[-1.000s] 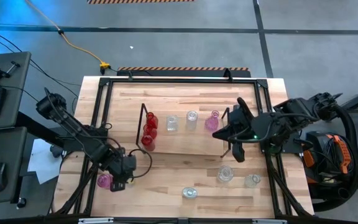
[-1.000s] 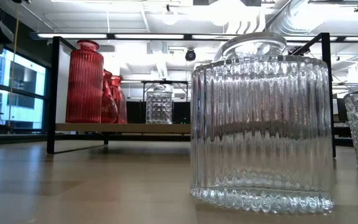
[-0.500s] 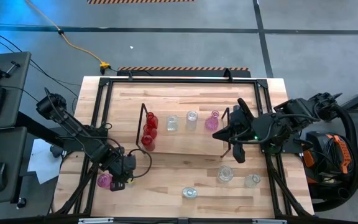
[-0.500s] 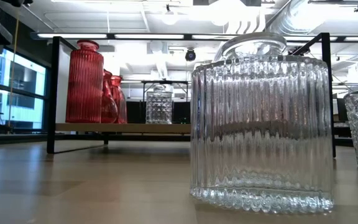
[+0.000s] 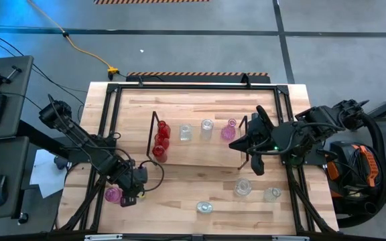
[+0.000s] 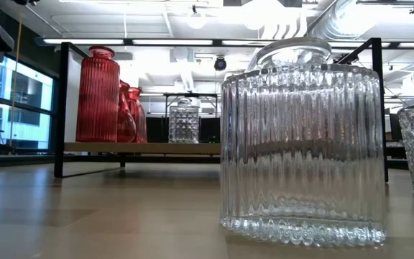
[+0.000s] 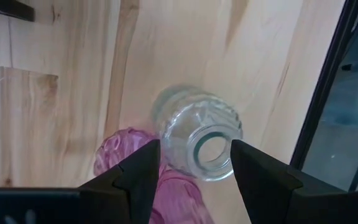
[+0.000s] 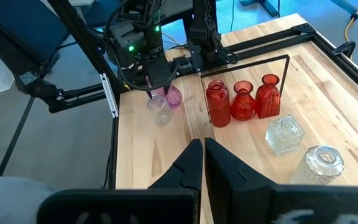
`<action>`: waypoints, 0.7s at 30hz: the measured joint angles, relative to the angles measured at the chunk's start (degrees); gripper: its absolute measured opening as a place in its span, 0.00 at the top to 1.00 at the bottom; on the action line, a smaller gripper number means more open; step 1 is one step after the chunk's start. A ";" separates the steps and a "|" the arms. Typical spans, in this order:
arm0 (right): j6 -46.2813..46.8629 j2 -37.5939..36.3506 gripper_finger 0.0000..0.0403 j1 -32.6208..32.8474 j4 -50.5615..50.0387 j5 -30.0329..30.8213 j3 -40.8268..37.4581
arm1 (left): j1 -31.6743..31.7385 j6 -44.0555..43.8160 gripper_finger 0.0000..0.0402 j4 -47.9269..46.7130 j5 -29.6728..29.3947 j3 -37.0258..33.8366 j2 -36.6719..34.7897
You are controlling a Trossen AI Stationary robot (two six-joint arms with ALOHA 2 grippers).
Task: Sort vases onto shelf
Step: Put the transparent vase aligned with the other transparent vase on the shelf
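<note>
My left gripper (image 7: 194, 163) is open at the table's near-left corner (image 5: 129, 193). It points down, with one finger on either side of a clear vase's mouth (image 7: 210, 149), touching nothing that shows. Two pink vases (image 7: 120, 152) stand right beside that clear vase; the high view shows one pink vase (image 5: 112, 195). The shelf (image 5: 200, 155) holds three red vases (image 8: 242, 99), two clear ones (image 5: 185, 132) and a pink one (image 5: 228, 130), all standing on its board. My right gripper (image 8: 202, 148) is shut and empty, hovering at the shelf's right end (image 5: 241, 144).
Three loose clear vases stand on the near-right part of the table (image 5: 243, 187) (image 5: 272, 194) (image 5: 204, 208); the ribbed one fills the low view (image 6: 300, 144). A black metal frame (image 5: 106, 134) edges the table. Bare wood lies between the shelf and the near edge.
</note>
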 joint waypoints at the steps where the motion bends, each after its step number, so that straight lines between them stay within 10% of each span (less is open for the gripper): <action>1: -0.02 0.00 1.00 0.00 0.14 -0.01 0.00 | 0.00 -0.41 0.54 0.66 0.00 -0.23 0.00; 21: -1.19 -0.02 1.00 -0.02 0.61 0.55 0.00 | 0.41 -1.71 0.54 6.64 0.03 -3.78 -0.04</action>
